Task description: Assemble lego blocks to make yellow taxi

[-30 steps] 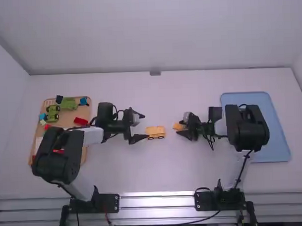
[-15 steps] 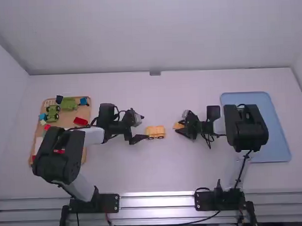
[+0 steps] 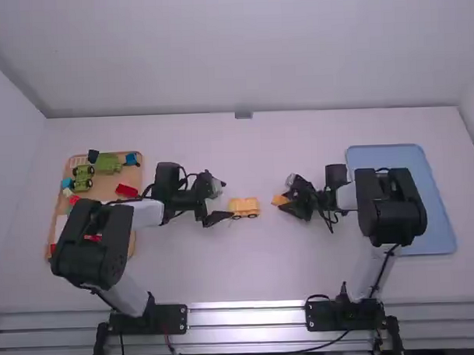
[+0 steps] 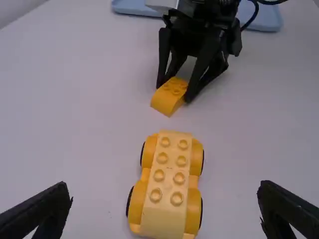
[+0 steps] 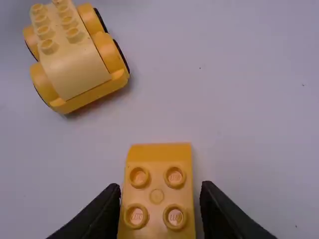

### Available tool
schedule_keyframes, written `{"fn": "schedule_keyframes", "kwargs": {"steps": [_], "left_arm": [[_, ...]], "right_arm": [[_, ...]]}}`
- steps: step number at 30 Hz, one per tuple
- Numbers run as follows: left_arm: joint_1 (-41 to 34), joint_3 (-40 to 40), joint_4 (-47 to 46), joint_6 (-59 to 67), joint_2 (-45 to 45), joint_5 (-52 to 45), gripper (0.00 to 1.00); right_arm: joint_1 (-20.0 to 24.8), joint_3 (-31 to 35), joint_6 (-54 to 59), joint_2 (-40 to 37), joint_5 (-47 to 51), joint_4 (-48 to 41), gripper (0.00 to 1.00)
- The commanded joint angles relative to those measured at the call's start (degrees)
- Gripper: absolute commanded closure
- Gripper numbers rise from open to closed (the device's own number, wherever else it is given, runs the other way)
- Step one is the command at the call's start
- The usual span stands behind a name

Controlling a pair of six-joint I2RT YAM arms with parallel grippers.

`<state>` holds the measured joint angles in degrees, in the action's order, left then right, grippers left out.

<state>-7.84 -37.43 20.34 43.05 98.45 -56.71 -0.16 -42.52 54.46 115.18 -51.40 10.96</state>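
On the far left, my brown tray (image 3: 105, 184) is holding green blocks (image 3: 108, 164) and a red block (image 3: 127, 191). My left claw (image 3: 226, 200) is spreading wide, released, just left of the yellow car base (image 3: 243, 204) on the table (image 3: 248, 267). Right of that, a yellow block (image 3: 278, 200) is sitting between my right claw's (image 3: 284, 196) parted fingers, a narrow gap showing on one side. Farther right, a blue tray (image 3: 437, 217) is lying.

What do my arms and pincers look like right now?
The left arm and right arm match: white links, bulky rounded black joints, black bases, thin black cables near the wrists. A thin reddish cable runs by the left base. The left pincer and right pincer are black, each with two tapering fingers.
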Motion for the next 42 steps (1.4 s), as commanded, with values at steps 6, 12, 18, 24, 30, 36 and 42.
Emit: {"fn": "schedule_keyframes", "kwargs": {"steps": [6, 12, 18, 24, 30, 36, 42], "left_arm": [[-0.42, 0.39, -0.81, 0.33, 0.61, -0.83, 0.01], [-0.87, 0.37, 3.58, -0.04, 5.64, -1.31, 0.01], [-2.1, 0.37, 11.1, -0.22, 12.52, -2.47, 0.01], [-3.87, -0.13, 15.61, -0.2, 16.52, -1.49, 0.01], [-4.98, -2.1, 15.58, -0.2, 18.58, 1.22, 0.01], [-7.63, -7.1, 15.91, -0.17, 24.44, 0.72, 0.0], [-7.19, -9.05, 13.09, 0.2, 26.21, 0.76, 0.16]], "right_arm": [[0.11, 0.15, 0.02, -0.52, 4.24, -1.38, 0.73], [0.11, 0.04, -0.24, -1.38, 2.69, -1.92, 0.81], [-0.52, 0.07, 1.66, -8.44, 0.42, -7.17, 0.81], [-4.87, 0.11, 3.45, -17.11, 4.02, -11.52, 0.81], [-9.01, 0.11, 3.5, -18.1, 4.76, -11.1, 0.82], [-10.82, 0.11, 3.5, -18.1, 4.81, -11.19, 0.84], [-10.71, 0.11, 1.14, -18.1, 4.96, -11.5, 0.84]]}}
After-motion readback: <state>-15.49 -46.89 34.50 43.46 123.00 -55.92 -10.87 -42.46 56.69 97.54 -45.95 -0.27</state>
